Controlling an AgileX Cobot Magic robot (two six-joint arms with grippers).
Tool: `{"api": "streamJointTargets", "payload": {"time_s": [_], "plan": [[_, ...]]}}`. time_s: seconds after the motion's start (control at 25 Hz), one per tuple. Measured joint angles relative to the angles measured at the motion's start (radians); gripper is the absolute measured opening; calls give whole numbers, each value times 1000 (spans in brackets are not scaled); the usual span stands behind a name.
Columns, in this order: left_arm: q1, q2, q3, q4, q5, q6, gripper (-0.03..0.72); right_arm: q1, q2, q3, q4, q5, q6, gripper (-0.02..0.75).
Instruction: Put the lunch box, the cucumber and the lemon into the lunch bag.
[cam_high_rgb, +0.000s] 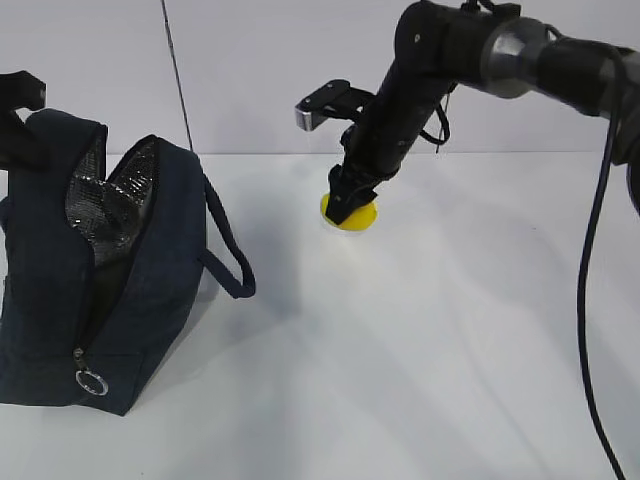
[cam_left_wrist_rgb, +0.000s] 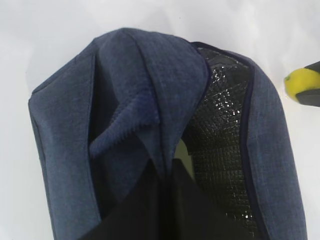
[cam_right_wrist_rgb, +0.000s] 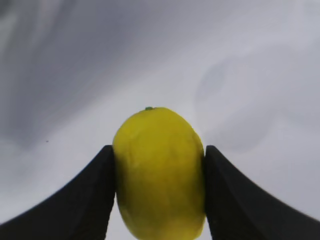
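Observation:
The navy lunch bag stands at the left, its top open and its silver lining showing. My left gripper is shut on the bag's fabric edge and holds the opening up; its dark fingers pinch the cloth. A pale green sliver shows inside the bag, maybe the lunch box lid. My right gripper is shut on the yellow lemon at or just above the table, right of the bag. The lemon sits between both fingers. The cucumber is out of view.
The bag's loop handle hangs toward the lemon, and the silver ring pull hangs at the bag's front corner. The white table stretches in front and to the right. A thin dark cable hangs at the right.

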Motion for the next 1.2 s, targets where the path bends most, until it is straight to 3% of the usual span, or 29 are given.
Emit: {"api": "streamJointTargets", "payload": {"time_s": [0.24, 0.48, 0.64, 0.92, 1.2], "plan": [[0, 0, 0, 0, 0, 0, -6, 0, -5, -146, 104, 92, 66, 398], [0, 0, 0, 0, 0, 0, -6, 31, -103, -169, 160, 104, 97, 398], [0, 0, 0, 0, -1, 0, -6, 92, -163, -171, 236, 106, 99, 398], [0, 0, 0, 0, -2, 0, -6, 252, -172, -171, 259, 116, 99, 398], [0, 0, 0, 0, -5, 0, -6, 315, -149, -171, 287, 120, 88, 398]]}}
